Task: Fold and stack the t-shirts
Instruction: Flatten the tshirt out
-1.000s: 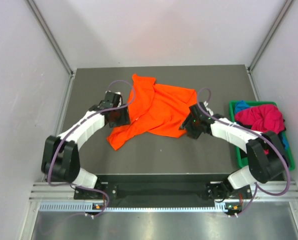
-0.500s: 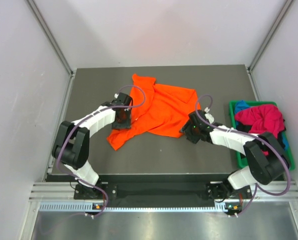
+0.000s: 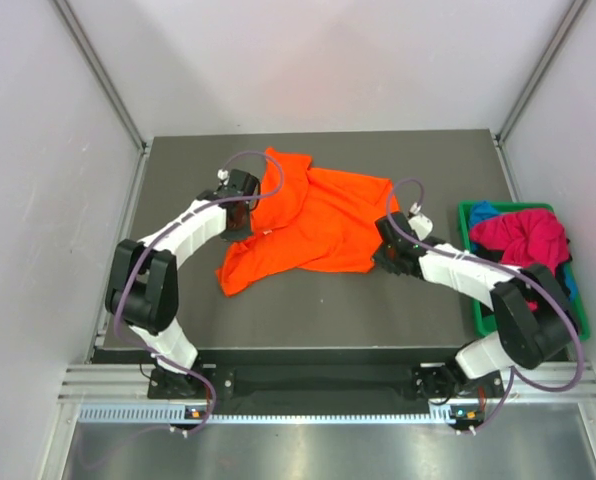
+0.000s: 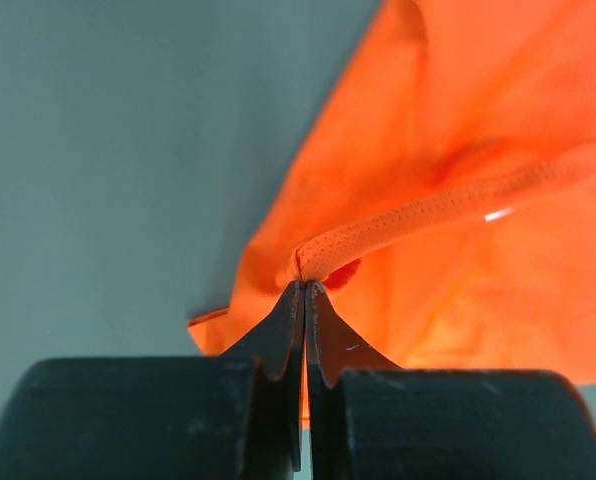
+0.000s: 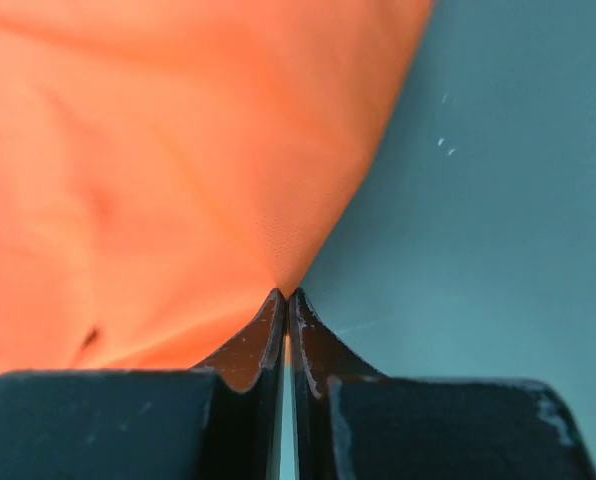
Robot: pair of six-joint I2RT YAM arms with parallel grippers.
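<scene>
Quick rundown of where things sit. The orange t-shirt (image 3: 313, 215) is lying rumpled and half spread out in the middle of the dark grey surface (image 3: 308, 300). One bunched-up bit points toward the far edge and a flap trails down toward the near left.

Both arms are reaching in on it from either side. The left hand (image 3: 240, 212) is at the shirt's left edge. In the left wrist view its fingertips (image 4: 290, 312) are pressed right together, with a stitched, rolled hem of orange cloth pinched between them. That hem runs up and to the right from the tips, and the bare surface shows off to the left of the cloth.

The right hand (image 3: 386, 252) is at the shirt's right edge. Its wrist cam shows the same deal: fingertips (image 5: 268, 320) squeezed tight on a little peak of smooth orange fabric, right where the shirt's border meets the grey surface. So both hands are clamped on the same shirt, one per side, and the cloth between them looks slack and wrinkled rather than pulled flat.

Over on the far right there's a green plastic bin (image 3: 475, 290). The magenta-red t-shirt (image 3: 523, 235) is wadded up in it, and a bit of the blue t-shirt (image 3: 483, 211) peeks out at the back corner. Both of those are well apart from the hands.
</scene>
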